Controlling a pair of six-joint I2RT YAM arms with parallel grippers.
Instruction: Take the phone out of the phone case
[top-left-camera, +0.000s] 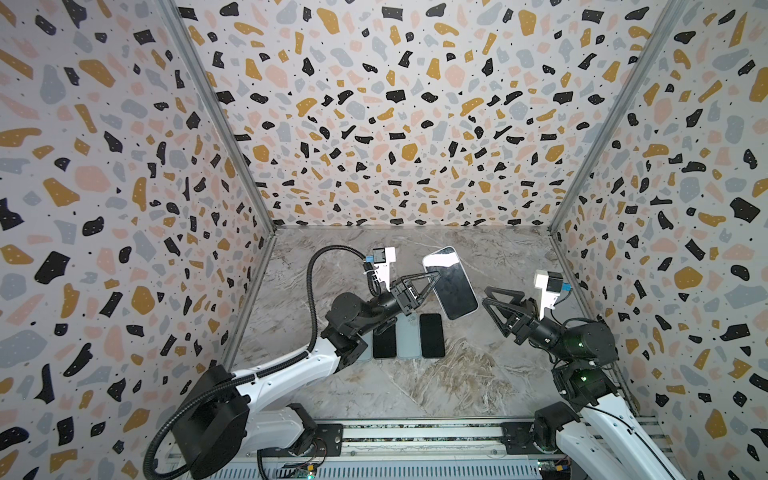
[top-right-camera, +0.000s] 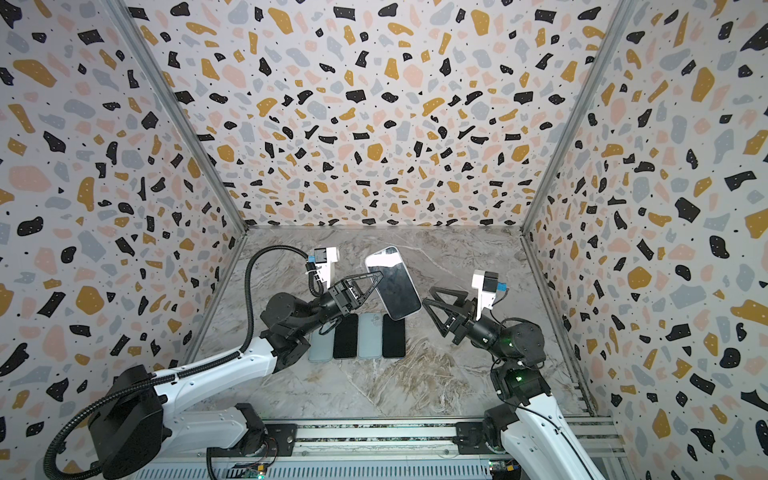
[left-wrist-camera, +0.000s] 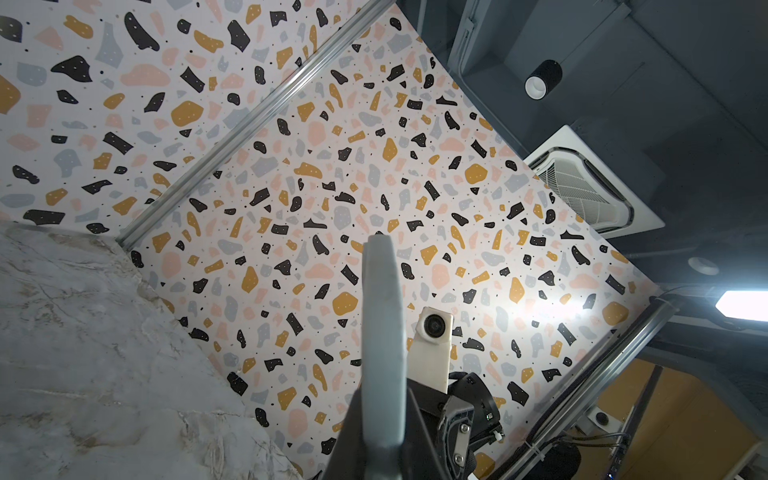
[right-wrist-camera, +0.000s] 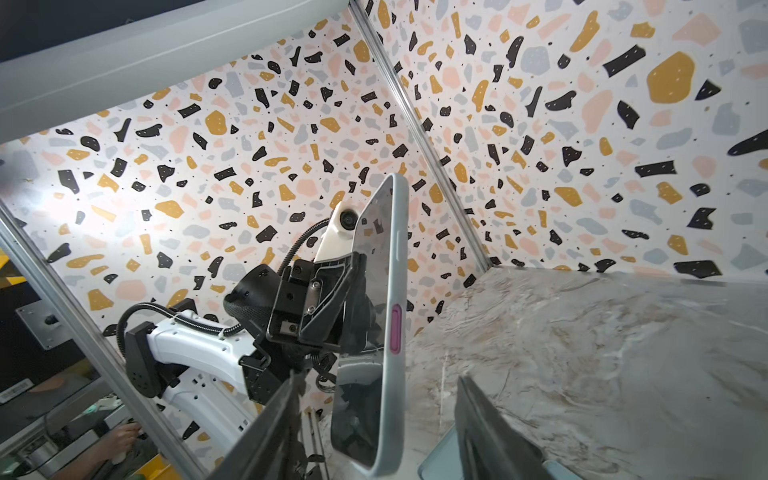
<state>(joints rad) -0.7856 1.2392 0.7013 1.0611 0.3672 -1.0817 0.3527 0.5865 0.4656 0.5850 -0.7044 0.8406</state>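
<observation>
Marble-patterned tabletop (top-left-camera: 415, 386) is lying between terrazzo-print walls (top-left-camera: 374, 124); left gripper (top-left-camera: 436, 276) is clamping the cased phone (top-left-camera: 455, 286) aloft, and right gripper (top-left-camera: 486, 294) is hovering just beside it, jaws apart.

Glossy, mirror-like black glass on the phone (top-left-camera: 451, 282) clamped in the left gripper (top-left-camera: 435, 277), with wall speckles reflected in it. Matt, pale grey, rubbery-looking plastic on the case (right-wrist-camera: 400, 249) around it, plus one smooth pink button (right-wrist-camera: 395, 328). Matt black plastic on the fingers (right-wrist-camera: 478, 424) of the right gripper (top-left-camera: 486, 303). Below the left gripper, two shiny black screens (top-left-camera: 384, 340) and two dull, pale blue-grey flat pieces (top-left-camera: 408, 338). Under both grippers, a smooth marble-look table (top-left-camera: 415, 386) with a soft sheen. Beyond them, matt printed walls (top-left-camera: 374, 104) and brushed metal rails (top-left-camera: 214, 104). Glossy white plastic shells on the arms (top-left-camera: 286, 370).
</observation>
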